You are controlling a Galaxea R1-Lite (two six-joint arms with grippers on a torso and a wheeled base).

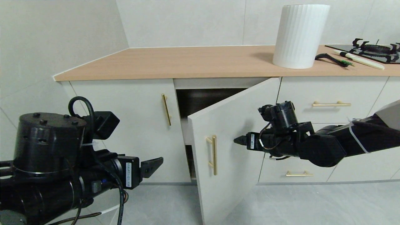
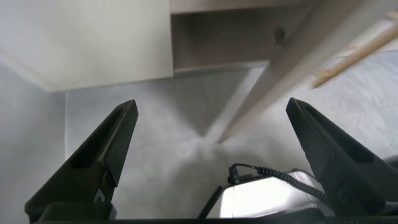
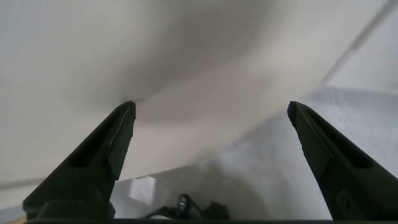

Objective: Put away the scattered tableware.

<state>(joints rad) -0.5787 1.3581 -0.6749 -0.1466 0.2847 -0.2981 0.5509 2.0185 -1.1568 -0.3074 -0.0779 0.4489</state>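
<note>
Desk [image 1: 187, 61]: wood-topped counter over white cabinets.
- Tableware, right end of desk, beside the stove [image 1: 376, 48]: black utensil [image 1: 325, 57], green-handled utensil [image 1: 346, 62] and long white utensil [image 1: 362, 60], lying loose close together. The white one crosses the stove's front edge.
- White ribbed container [image 1: 298, 36]: upright near the front edge, just beside the black utensil.

Cabinet door [image 1: 231, 131]: middle door under the desk's front edge, swung open, with a brass handle [image 1: 213, 154]. The dark cabinet opening [image 1: 203, 101] shows behind it.

Left gripper [image 1: 154, 164]: low, in front of the left-hand cabinet, well apart from the tableware. Fingers [image 2: 106, 155] spread wide, holding nothing.

Right gripper [image 1: 238, 140]: close to the open door's outer face, near the handle. Fingers [image 3: 99, 162] spread wide, holding nothing.
</note>
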